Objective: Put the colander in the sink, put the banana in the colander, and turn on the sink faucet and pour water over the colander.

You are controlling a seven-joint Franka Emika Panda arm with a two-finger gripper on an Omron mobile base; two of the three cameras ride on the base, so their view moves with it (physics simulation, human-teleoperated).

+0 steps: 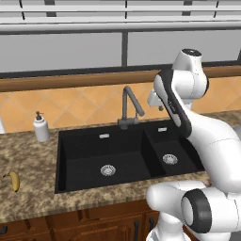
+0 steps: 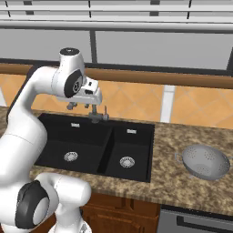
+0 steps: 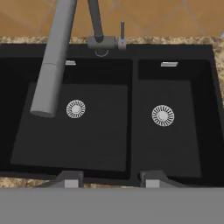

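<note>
— Where's my gripper right now?

— Hovering above the black rectangular double-basin sink; I see its two dark fingertips apart with nothing between them, near the dark grey gooseneck faucet.

— And the task pieces?

— The silver-grey perforated metal colander sits on the speckled granite counter right of the sink. The small yellow banana lies on the counter left of it, near a white soap dispenser.

At the left of your left base view a white soap dispenser bottle stands upright on the speckled granite counter. Behind it an orange tiled backsplash crosses the middle of the frame. Along the bottom edge you see brown wooden cabinet fronts.
</note>
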